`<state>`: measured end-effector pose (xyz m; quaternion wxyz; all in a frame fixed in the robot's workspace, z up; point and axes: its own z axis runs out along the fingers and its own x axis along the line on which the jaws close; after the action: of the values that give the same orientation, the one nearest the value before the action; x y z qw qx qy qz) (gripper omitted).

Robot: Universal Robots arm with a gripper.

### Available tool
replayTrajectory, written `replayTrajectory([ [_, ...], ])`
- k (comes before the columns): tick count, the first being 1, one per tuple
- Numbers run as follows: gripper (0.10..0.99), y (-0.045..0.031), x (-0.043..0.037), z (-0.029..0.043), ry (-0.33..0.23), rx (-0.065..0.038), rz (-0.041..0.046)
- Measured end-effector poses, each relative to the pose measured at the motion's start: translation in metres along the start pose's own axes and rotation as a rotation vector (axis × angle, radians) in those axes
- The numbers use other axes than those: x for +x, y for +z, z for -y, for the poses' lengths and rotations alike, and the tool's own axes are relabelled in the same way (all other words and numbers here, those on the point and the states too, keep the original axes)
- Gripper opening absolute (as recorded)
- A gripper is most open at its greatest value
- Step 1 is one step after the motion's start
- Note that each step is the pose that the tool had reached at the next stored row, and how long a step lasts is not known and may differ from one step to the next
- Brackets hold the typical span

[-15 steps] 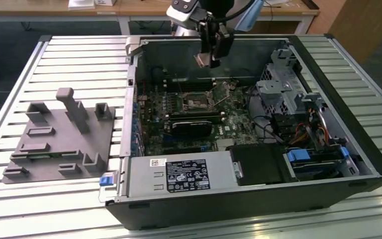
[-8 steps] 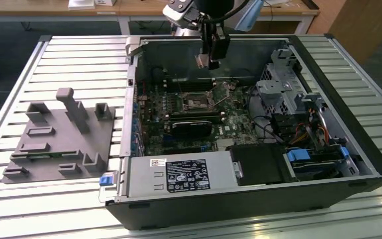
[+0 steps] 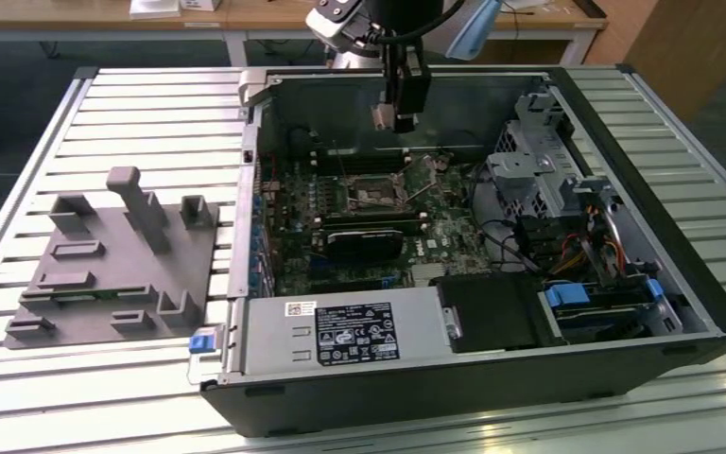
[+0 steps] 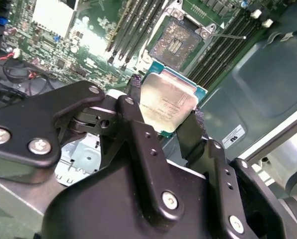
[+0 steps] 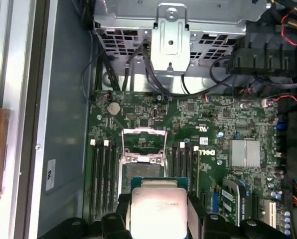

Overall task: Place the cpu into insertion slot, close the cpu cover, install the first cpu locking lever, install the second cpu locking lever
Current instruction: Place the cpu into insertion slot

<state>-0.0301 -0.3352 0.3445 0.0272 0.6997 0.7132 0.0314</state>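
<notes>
My gripper (image 3: 389,121) hangs over the open computer case, shut on the cpu (image 3: 384,117), a small flat chip with a pale silver top. In both wrist views the cpu (image 4: 167,102) (image 5: 157,209) sits clamped between two black fingers (image 4: 134,91), held above the board. The insertion slot (image 4: 177,43) (image 5: 142,173) (image 3: 370,195) is a dark square socket with a metal rim, bare inside, a short way ahead of the chip. The cpu cover (image 5: 144,144), a thin grey frame with a square window, stands swung open at the slot's far side. A thin wire lever (image 4: 229,36) juts out beside the slot.
Long black memory slots (image 4: 138,25) flank the socket. A black card (image 3: 366,242) lies below it on the board. A metal drive cage (image 3: 533,175) and cables fill the exterior view's right; the power supply (image 3: 337,333) is in front. A grey fixture (image 3: 111,255) stands outside the case.
</notes>
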Motion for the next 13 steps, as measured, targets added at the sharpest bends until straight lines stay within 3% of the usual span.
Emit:
replayTrajectory([
  [4,0.537,0.0058,0.0042,0.0004,-0.012,0.000,-0.0012],
  [13,0.537,0.0168,0.0044,0.0015,-0.015,0.000,-0.0016],
])
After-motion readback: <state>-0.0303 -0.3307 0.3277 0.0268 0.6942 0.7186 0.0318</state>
